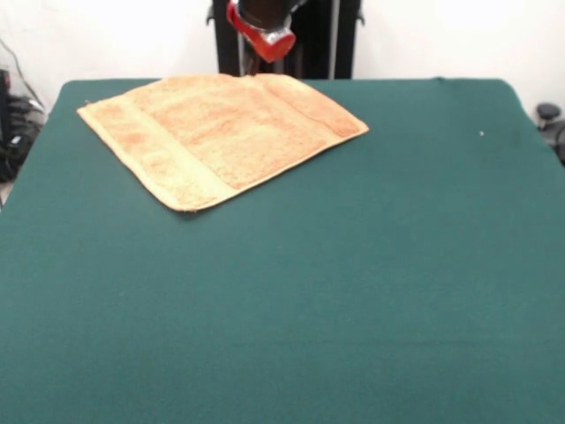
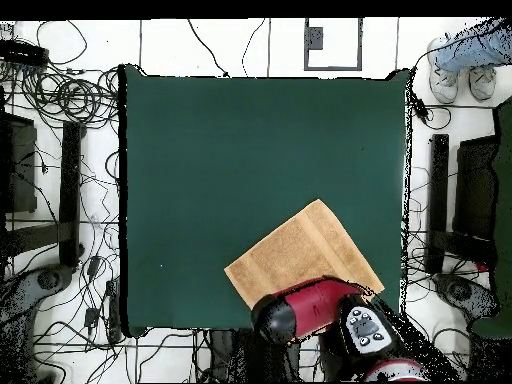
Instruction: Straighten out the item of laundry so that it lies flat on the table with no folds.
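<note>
One orange-tan towel (image 1: 221, 132) we see spread on the green table (image 1: 353, 283); gripper's opening unclear.

White wall (image 1: 441, 35), pale floor (image 2: 250, 45), tangled cables (image 2: 70, 95)

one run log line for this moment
towel: flat, skewed, table far edge | arm: over towel's edge | gripper: unclear | folds: none seen

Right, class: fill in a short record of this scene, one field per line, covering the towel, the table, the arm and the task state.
towel: orange-tan towel, spread out, set at an angle
table: green table
towel position: near the table edge by the robot
arm: red and black arm, above the towel's edge
claw: cannot tell
people: a person's shoes beyond the table corner
</note>
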Available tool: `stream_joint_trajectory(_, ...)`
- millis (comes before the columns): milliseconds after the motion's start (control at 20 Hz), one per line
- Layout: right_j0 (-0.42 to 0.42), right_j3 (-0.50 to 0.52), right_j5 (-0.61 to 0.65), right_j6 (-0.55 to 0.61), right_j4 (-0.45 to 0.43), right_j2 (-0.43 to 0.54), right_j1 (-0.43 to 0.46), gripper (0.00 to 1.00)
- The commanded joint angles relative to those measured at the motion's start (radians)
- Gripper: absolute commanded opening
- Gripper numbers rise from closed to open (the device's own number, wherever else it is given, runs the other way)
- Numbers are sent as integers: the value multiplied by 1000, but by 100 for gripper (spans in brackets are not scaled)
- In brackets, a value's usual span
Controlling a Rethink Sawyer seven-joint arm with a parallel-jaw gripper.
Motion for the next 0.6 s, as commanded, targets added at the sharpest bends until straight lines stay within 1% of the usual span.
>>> stream_joint_trajectory(50, 93, -97, -57, 26, -69, -55, -49, 0)
stream_joint_trajectory(150, 105, -106, -85, 49, -82, -74, -40, 0)
stream_joint_trajectory(250, 120, -120, -140, 96, -93, -101, -21, 0)
stream_joint_trajectory(400, 172, -149, -285, 219, -102, -184, 35, 0)
stream_joint_trajectory(450, 186, -159, -333, 244, -101, -212, 58, 0)
stream_joint_trajectory(550, 180, -179, -422, 243, -75, -252, 103, 0)
stream_joint_trajectory(600, 162, -178, -456, 217, -59, -255, 118, 0)
